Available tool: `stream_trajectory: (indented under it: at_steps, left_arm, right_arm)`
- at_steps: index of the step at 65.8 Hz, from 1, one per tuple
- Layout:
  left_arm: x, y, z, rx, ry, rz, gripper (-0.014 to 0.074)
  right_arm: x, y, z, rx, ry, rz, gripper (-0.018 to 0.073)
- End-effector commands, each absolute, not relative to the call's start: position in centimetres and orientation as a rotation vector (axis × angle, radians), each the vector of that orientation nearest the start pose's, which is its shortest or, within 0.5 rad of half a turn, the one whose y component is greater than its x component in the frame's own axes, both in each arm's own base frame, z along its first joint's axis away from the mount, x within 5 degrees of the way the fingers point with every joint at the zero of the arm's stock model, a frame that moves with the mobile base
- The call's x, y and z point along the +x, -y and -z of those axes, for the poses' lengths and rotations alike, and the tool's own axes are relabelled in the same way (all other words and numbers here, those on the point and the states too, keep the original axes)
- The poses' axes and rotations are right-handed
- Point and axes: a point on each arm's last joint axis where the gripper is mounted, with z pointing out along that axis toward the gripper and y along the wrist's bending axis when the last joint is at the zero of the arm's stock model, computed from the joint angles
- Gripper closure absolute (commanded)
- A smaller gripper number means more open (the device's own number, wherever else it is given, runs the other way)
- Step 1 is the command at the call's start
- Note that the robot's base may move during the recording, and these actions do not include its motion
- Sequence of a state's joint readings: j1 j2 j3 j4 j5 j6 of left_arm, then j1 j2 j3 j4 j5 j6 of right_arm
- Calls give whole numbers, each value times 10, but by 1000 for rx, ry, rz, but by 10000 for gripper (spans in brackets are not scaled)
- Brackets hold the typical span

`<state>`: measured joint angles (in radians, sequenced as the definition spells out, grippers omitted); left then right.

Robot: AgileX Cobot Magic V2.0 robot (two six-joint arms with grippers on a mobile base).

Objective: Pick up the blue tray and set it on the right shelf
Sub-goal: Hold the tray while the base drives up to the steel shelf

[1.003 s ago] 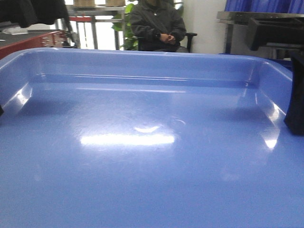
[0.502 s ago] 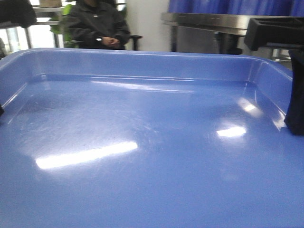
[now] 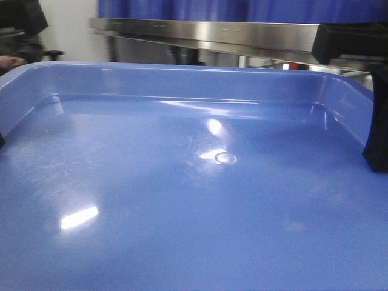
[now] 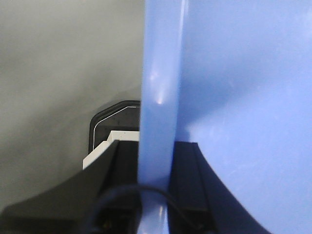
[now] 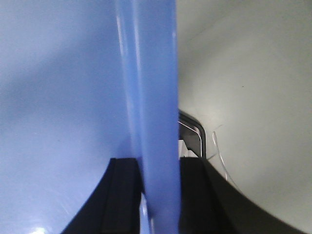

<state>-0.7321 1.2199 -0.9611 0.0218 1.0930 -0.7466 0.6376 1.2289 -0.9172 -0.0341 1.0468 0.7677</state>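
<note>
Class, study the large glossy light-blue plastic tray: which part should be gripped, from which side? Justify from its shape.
Grip the thin rim of the large glossy light-blue plastic tray at its two end walls, one gripper coming from each side. It is wide with low walls, and the left gripper and right gripper pinch those rims.

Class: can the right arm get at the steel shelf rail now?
Probably not: the right pincer is shut on the blue tray, whose far wall stands before the shelf rail.

One blue tray (image 3: pixel 182 206), one left end effector (image 4: pixel 155 168), one right end effector (image 5: pixel 158 187), one right shelf (image 3: pixel 212 33), one person (image 3: pixel 17 27).
</note>
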Motion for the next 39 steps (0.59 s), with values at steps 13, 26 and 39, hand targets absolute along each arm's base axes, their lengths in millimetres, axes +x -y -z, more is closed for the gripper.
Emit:
stream_trajectory:
  at_steps: [13,26,39]
  left_arm:
    - [161,149,-308,-36,-2825,402,596]
    - [161,149,-308,-36,-2825,402,596]
    - [161,149,-308,-36,-2825,402,596]
  right_arm:
    - [178,-130,-296,178,-2798,-344,358]
    - [178,-130,-296,178,-2798,-344,358]
    - [178,-130,-296,178,-2798,-344,358]
